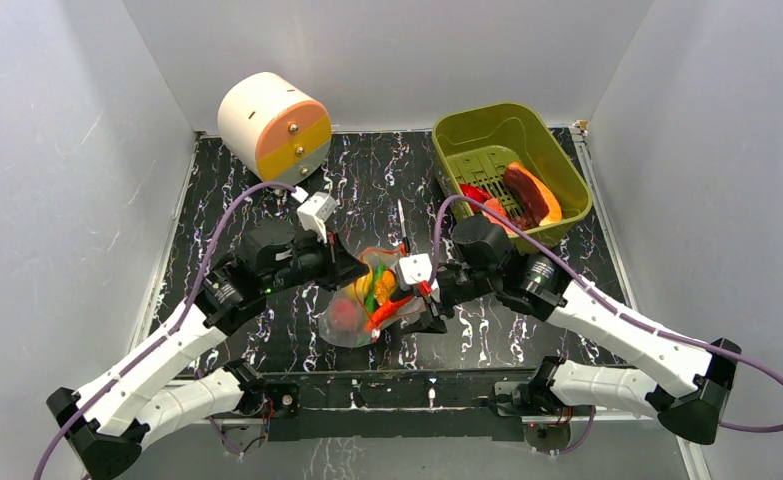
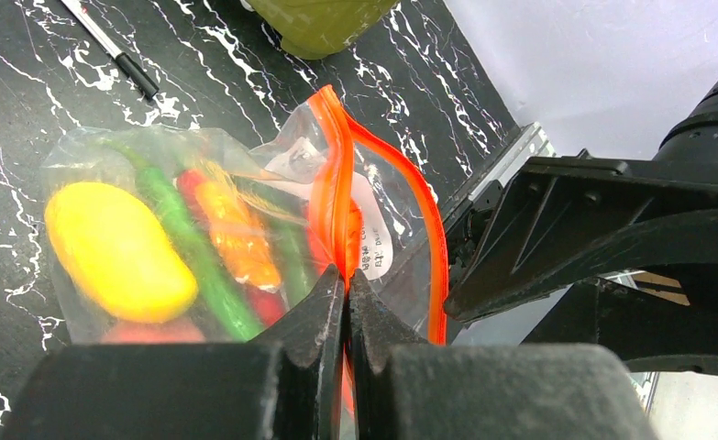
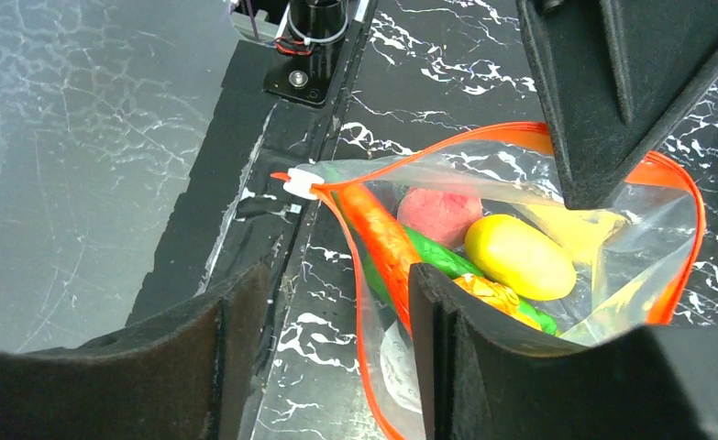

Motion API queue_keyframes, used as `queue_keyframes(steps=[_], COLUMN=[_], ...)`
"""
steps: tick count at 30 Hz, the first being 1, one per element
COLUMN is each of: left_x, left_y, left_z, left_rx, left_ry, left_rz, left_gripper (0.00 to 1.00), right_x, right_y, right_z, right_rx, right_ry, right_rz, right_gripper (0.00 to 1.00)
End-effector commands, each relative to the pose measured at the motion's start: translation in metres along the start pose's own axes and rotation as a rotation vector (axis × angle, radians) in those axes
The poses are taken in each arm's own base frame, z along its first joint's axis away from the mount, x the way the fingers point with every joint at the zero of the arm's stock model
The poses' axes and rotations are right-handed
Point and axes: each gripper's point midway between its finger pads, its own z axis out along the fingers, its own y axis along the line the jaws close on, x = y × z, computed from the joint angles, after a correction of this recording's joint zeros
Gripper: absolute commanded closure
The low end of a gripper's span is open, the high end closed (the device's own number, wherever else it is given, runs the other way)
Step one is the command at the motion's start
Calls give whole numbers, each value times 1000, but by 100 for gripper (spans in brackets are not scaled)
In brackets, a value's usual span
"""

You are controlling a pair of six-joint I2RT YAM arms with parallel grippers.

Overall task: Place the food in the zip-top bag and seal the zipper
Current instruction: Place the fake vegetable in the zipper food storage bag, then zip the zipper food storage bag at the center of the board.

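The zip-top bag (image 1: 365, 300) lies mid-table between both grippers, mouth open. It holds food: a yellow piece (image 2: 116, 252), a long green pepper (image 2: 185, 247), an orange piece (image 2: 236, 234) and a pink-red piece (image 3: 439, 214). My left gripper (image 2: 346, 280) is shut on the orange-red zipper (image 2: 335, 183) at the bag's mouth. My right gripper (image 3: 336, 321) is open, and one zipper edge (image 3: 359, 312) runs between its fingers untouched. The white slider (image 3: 302, 183) sits at the zipper's end. More food (image 1: 527, 195) lies in the green tub.
An olive-green tub (image 1: 467, 135) stands at the back right. A cream and orange cylinder (image 1: 272, 125) stands at the back left. A thin black pen-like stick (image 1: 403, 225) lies behind the bag. White walls close in three sides.
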Motion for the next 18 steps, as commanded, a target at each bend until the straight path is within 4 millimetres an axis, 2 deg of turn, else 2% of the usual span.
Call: queue_keyframes(steps=[1, 6, 18], left_x=[-19, -18, -16], left_y=[-15, -16, -16], left_z=[1, 3, 0], left_rx=[47, 53, 58], left_ry=[-53, -40, -55], left_rz=[5, -1, -17], left_gripper=[100, 100, 100], right_x=[-4, 0, 16], right_y=[-6, -13, -7], right_z=[6, 9, 20], right_rx=[39, 68, 40], right_ry=[-26, -18, 11], right_rz=[-2, -8, 24], right_gripper=[46, 54, 55])
